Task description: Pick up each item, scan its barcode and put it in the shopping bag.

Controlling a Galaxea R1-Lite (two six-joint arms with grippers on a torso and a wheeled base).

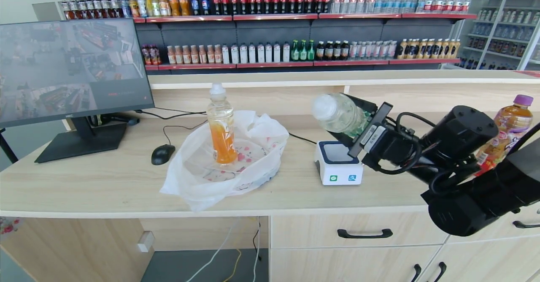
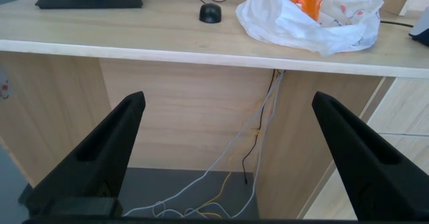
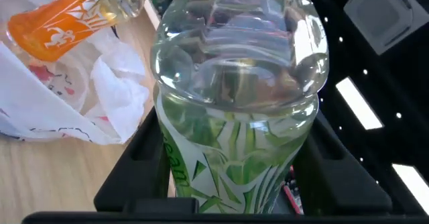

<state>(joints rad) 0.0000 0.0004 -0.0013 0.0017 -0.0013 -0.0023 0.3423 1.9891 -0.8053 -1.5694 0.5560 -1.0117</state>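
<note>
A: Water bottle (image 1: pixel 337 113) pinched, tilted, in the right jaws, just above the scanner (image 1: pixel 337 164)!
B: Left jaws spread wide, empty, low before the desk (image 1: pixel 84 180). Orange drink bottle (image 1: pixel 221 134) stands upright in the shopping bag (image 1: pixel 185 185), left of the scanner.

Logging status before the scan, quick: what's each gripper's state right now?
Left gripper: open, holding nothing.
Right gripper: shut on the water bottle.
</note>
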